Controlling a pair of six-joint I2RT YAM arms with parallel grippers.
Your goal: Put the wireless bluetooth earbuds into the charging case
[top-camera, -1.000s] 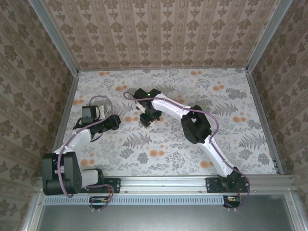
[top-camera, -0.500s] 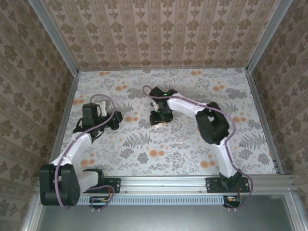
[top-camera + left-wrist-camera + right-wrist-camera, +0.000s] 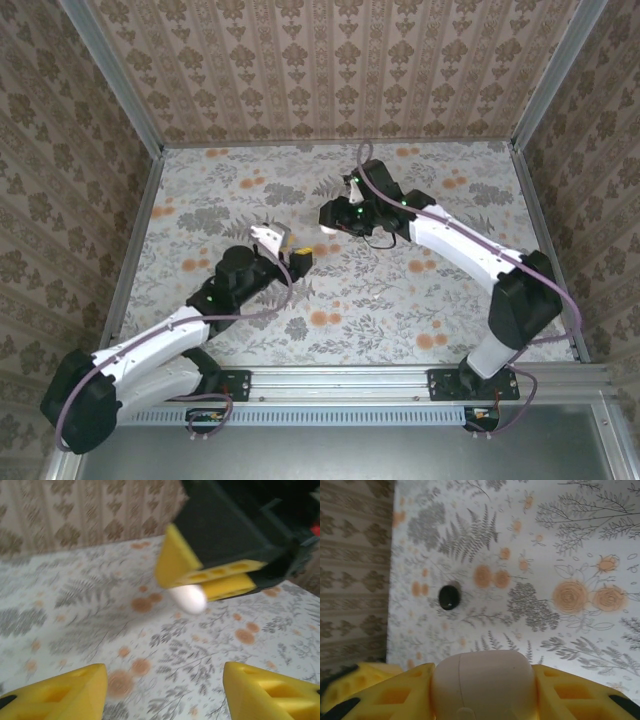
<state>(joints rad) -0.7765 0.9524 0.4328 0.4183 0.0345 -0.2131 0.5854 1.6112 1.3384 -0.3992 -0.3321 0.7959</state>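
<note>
Two yellow fingers of the right gripper [image 3: 480, 696] pinch the white charging case [image 3: 480, 672] from both sides, over the floral table [image 3: 560, 555]. One round black object [image 3: 449, 597] lies on the table beyond it, near the wallpapered wall [image 3: 355, 580]. The left gripper [image 3: 165, 695] stands spread, nothing between its fingers, facing the held case.

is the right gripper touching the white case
Touching: right wrist view shows the right gripper clamping the charging case between both fingers, no gap.
</note>
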